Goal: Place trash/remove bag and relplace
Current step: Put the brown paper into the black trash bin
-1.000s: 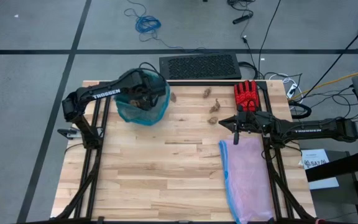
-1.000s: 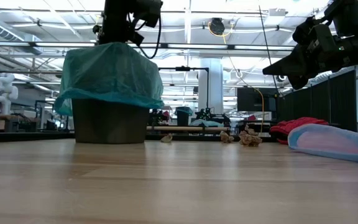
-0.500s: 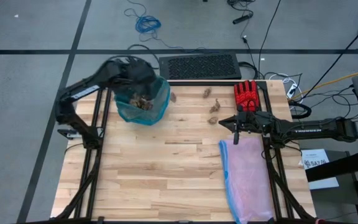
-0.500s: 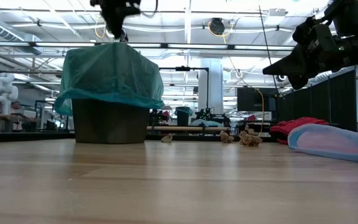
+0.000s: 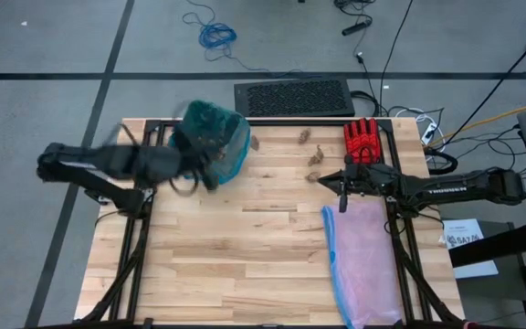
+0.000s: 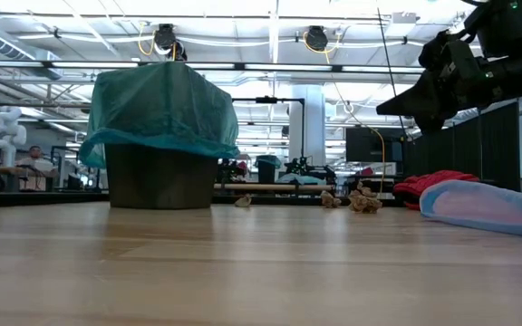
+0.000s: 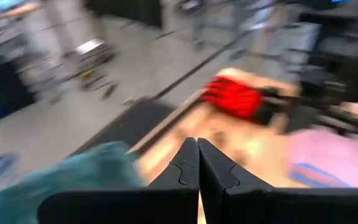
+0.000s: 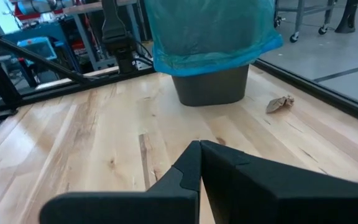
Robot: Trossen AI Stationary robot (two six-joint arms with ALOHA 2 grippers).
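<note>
Teal bag (image 5: 210, 146) lines the bin just beside the left claw (image 5: 210, 179), which has swung off it, pinched shut and empty — paper wads (image 5: 315, 157) near the shut right claw (image 5: 342, 195) remain unbinned.

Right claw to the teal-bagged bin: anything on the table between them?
High view: three brown paper wads near the right claw, one wad beside the bin; otherwise bare wood.
</note>
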